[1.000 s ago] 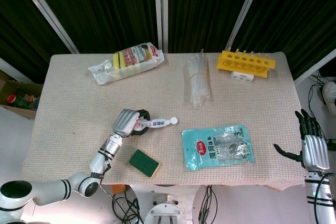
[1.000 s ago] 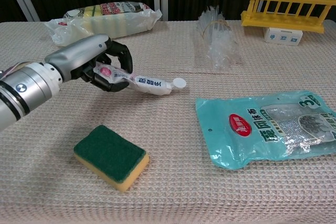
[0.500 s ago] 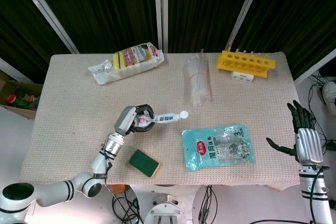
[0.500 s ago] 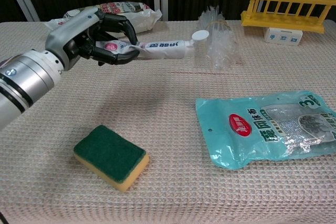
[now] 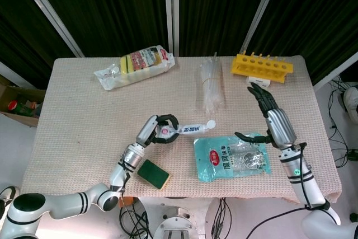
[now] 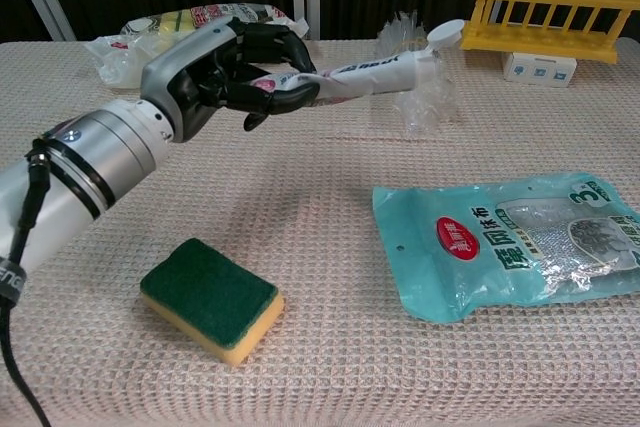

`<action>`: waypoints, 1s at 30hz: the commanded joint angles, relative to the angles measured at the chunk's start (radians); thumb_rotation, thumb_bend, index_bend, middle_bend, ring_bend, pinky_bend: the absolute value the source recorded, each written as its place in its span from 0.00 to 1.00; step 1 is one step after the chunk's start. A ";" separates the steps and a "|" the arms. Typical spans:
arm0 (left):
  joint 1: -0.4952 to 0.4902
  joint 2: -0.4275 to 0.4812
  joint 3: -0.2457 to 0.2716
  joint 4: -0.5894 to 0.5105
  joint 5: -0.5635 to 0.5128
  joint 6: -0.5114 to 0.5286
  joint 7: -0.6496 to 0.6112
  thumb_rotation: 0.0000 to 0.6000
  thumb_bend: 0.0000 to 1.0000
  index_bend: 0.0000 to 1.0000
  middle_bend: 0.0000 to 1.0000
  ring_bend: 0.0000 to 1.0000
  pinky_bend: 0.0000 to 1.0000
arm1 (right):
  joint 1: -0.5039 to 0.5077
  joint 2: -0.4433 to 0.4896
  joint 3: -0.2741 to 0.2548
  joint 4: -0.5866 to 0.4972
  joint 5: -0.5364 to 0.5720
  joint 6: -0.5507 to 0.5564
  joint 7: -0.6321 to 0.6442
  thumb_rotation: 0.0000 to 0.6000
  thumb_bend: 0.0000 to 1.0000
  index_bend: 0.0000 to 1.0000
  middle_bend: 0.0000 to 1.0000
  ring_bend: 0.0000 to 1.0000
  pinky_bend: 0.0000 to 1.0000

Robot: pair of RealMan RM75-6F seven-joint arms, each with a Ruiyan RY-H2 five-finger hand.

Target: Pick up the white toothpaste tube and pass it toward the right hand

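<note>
The white toothpaste tube (image 6: 375,72) is being gripped at its crimped end by the curled black fingers (image 6: 285,95) of the left hand (image 6: 225,72) and is being held above the beige woven counter (image 5: 78,116), its white round cap (image 5: 211,123) pointing toward the right hand (image 5: 272,117). That hand's fingers (image 5: 260,93) are being held spread apart, gripping nothing, well apart from the cap. Dark print is being shown along the tube, too small to read. A numeral 3 and red-badged Chinese characters are being displayed on the teal plastic pouch (image 6: 515,247) lying below the tube.
</note>
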 commanded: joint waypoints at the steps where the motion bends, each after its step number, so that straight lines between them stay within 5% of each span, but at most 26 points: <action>1: -0.010 -0.034 -0.033 0.017 -0.025 0.016 0.028 1.00 0.40 0.81 0.96 0.83 0.82 | 0.144 -0.064 0.082 -0.013 0.085 -0.130 0.100 0.51 0.00 0.00 0.00 0.00 0.00; 13: -0.050 -0.136 -0.127 0.096 -0.068 0.056 0.022 1.00 0.40 0.81 0.96 0.83 0.82 | 0.338 -0.220 0.157 0.099 0.225 -0.261 0.197 0.41 0.00 0.00 0.00 0.00 0.00; 30: -0.044 -0.120 -0.132 0.073 -0.067 0.069 -0.011 1.00 0.40 0.81 0.96 0.83 0.82 | 0.350 -0.225 0.148 0.144 0.253 -0.282 0.329 0.40 0.00 0.00 0.00 0.00 0.00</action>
